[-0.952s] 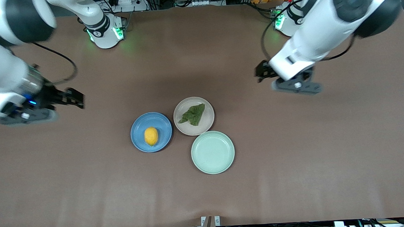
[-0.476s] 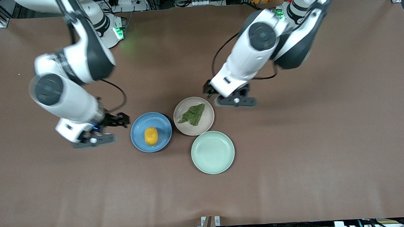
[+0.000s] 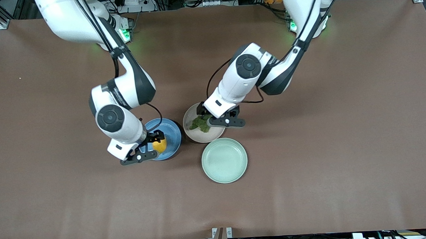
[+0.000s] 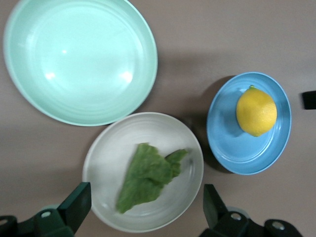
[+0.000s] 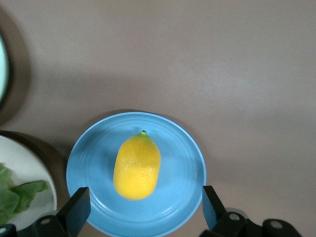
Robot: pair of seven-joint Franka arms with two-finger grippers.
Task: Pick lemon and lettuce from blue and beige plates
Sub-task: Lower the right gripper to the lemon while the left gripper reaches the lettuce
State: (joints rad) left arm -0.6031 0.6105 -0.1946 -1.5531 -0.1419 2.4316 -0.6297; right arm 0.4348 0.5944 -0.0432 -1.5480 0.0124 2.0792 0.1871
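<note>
The lemon (image 3: 159, 145) lies on the blue plate (image 3: 170, 130). My right gripper (image 3: 154, 143) is open well above that plate and the lemon. In the right wrist view the lemon (image 5: 137, 165) sits mid-plate (image 5: 185, 163), ahead of the open gripper (image 5: 143, 210), apart from both fingers (image 5: 79, 207). The lettuce (image 3: 199, 123) lies on the beige plate (image 3: 199, 135). My left gripper (image 3: 206, 120) is open above it. In the left wrist view the lettuce (image 4: 148, 175) lies on the beige plate (image 4: 106, 148), its near end between the gripper's (image 4: 143, 207) spread fingers (image 4: 212, 205).
A pale mint-green plate (image 3: 224, 160), with nothing on it, stands beside the beige plate, nearer to the front camera; it also shows in the left wrist view (image 4: 79, 59). The three plates sit close together mid-table on the brown mat.
Both arms have swung in from the table's ends and come down: the right gripper to above the blue plate, the left gripper to above the beige plate. Lemon and lettuce have not moved.
</note>
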